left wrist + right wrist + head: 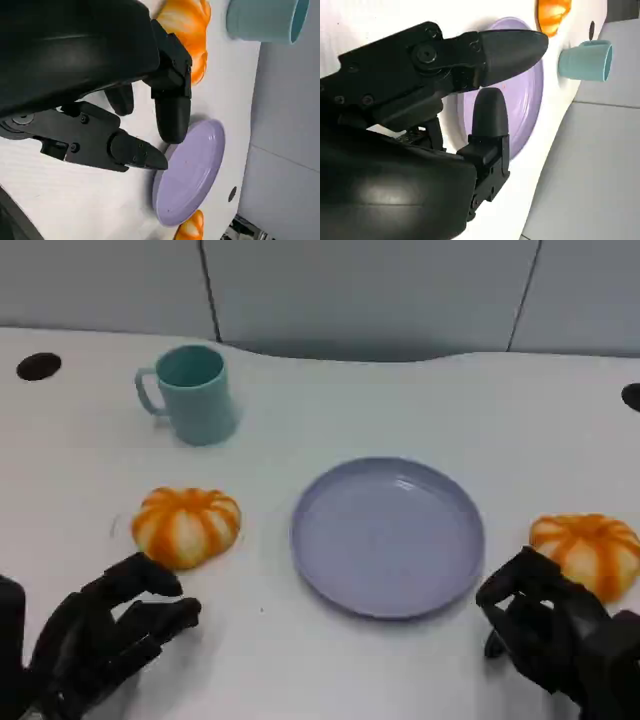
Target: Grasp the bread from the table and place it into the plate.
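While both the left robot hand (105, 635) and right robot hand (555, 630) hold no bread, either bread (187, 525) beside the plate (388, 536) could roll off a loose grasp.

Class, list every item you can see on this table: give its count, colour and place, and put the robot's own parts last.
Bread rolls: two, orange with pale stripes; one left of the plate, one right of it.
Plate: one, lilac, centre of the table, nothing on it.
Mug: one, teal, far left, behind the left roll.
Table: one, white.
Left hand: black, mostly closed, near edge, just short of the left roll.
Right hand: black, mostly closed, beside the right roll.
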Motion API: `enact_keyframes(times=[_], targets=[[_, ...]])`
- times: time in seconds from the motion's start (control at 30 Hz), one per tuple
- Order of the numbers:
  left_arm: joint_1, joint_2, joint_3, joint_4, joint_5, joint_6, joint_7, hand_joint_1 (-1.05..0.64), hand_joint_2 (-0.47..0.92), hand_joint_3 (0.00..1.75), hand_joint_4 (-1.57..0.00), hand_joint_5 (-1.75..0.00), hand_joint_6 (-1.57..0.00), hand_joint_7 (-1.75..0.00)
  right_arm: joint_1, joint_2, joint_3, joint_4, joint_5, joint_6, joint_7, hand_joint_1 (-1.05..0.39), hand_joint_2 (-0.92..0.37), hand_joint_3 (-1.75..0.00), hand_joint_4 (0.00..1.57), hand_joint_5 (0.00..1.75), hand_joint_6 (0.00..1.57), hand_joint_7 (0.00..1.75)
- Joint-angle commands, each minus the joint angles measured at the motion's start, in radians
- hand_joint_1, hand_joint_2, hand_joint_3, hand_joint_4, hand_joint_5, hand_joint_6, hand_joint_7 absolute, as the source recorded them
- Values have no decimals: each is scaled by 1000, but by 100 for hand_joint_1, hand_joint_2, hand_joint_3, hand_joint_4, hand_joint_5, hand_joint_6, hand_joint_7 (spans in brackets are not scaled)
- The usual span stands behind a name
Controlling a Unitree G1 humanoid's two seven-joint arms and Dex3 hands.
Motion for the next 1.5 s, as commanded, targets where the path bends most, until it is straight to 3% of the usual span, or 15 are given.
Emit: enact_keyframes(times=[0.03,1.43,1.47,1.5], targets=[[12,13,7,2,7,7,7,-29,92,2,-58,-175,-41,-175,-1,-14,-6,6,-13,-20,-12,-25,-91,-34,60,175,42,175],[12,15,7,4,12,-17,0,-29,92,2,-58,-175,-41,-174,-3,-7,-1,2,-20,-10,-25,-25,-90,-36,61,175,42,175],[-57,168,-104,-120,364,-181,110,-29,92,2,-58,-175,-41,-174,-2,4,6,-7,-15,8,-21,-25,-90,-36,60,175,42,175],[-110,286,-190,-218,642,-299,197,-45,90,4,-24,-96,-25,-82,0,13,13,-15,-14,23,-22,-24,-91,-37,58,175,40,175]])
